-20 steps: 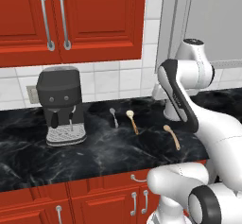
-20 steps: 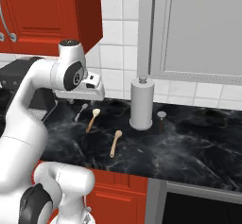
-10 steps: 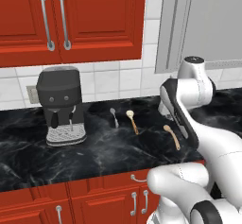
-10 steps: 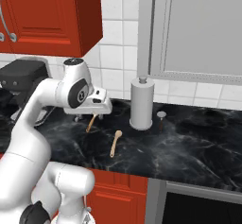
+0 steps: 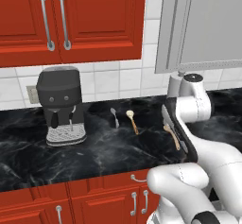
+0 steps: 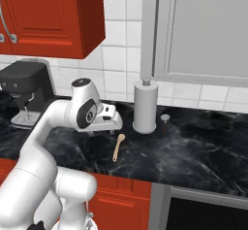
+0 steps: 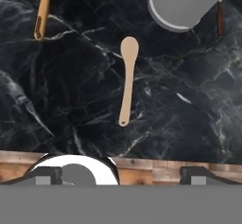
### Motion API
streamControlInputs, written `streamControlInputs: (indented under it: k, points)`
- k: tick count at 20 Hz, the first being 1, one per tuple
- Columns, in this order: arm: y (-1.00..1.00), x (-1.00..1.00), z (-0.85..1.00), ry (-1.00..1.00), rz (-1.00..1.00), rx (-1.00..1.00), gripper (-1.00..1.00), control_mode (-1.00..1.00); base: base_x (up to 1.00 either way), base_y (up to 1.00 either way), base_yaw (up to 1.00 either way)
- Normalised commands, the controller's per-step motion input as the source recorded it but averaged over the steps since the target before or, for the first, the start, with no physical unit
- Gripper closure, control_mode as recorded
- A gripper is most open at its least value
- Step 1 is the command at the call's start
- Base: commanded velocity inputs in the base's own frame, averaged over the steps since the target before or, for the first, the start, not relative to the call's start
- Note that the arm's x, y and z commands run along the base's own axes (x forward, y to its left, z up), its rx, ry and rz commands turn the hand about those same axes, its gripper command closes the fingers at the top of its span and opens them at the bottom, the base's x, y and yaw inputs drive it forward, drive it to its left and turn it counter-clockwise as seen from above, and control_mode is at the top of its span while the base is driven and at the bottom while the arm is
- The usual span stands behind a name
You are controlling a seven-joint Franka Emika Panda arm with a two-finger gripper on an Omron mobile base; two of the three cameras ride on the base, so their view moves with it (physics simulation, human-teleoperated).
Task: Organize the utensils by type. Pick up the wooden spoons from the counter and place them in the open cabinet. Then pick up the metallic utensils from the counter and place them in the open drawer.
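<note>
On the black counter point(image 5: 94, 157) lie four utensils. One metallic utensil point(image 5: 114, 116) is a small silver spoon beside a wooden spoon point(image 5: 132, 121). The other wooden spoon point(image 5: 171, 136) lies further right. In the hand view that spoon point(image 7: 127, 79) lies straight ahead of my gripper point(image 7: 125, 176), bowl away from me, and the other wooden spoon's handle point(image 7: 43, 10) shows at the top left. The gripper is open wide, holds nothing and hangs above the spoon. My white hand point(image 6: 109, 119) hovers just left of the spoon point(image 6: 117, 146). The open cabinet and the open drawer are out of view.
A black coffee machine point(image 5: 61, 105) stands at the left of the counter. A grey paper-towel roll point(image 6: 145, 105) stands just behind the right spoon, and a metal utensil with a brown handle lies to the right of the roll. Red wall cabinets point(image 5: 71, 20) hang overhead.
My arm has swung right and lower, bringing the hand from near the middle utensils to above the right wooden spoon. The utensils lie where they were.
</note>
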Motion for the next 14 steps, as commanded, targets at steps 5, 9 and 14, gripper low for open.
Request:
streamControlInputs:
  k: [5, 9, 14]
  points:
    - [-0.04, 0.11, -0.39, -0.01, 0.0, 0.0, -1.0, -1.0, 0.0, 0.0, 0.0]
    - [-0.02, 0.09, -0.38, -0.03, -0.02, 0.0, -1.0, -1.0, 0.0, 0.0, 0.0]
    - [-0.12, 0.24, -0.36, -0.01, -0.06, 0.0, -1.0, -1.0, 0.0, 0.0, 0.0]
